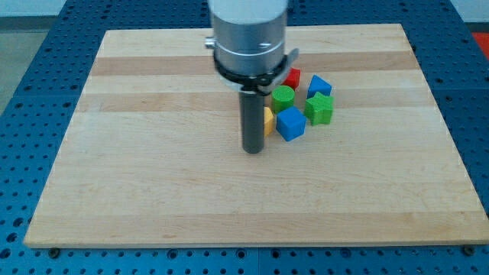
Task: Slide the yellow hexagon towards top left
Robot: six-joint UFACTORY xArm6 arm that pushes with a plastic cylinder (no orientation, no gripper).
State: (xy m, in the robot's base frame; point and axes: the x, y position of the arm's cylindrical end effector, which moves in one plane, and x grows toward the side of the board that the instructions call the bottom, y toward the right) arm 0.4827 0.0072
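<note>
The yellow hexagon [269,120] is mostly hidden behind my rod; only a yellow sliver shows at the rod's right edge. My tip [253,150] rests on the board just left of and slightly below that yellow block, close to it or touching. A blue cube [290,123] sits right against the yellow block's right side. A green round block [283,96] lies just above them.
A green star [320,108], a blue block [319,85] and a red block [293,77] cluster to the right and above. The wooden board [153,153] lies on a blue perforated table [30,61]. The arm's grey cylinder [249,34] hangs over the board's top centre.
</note>
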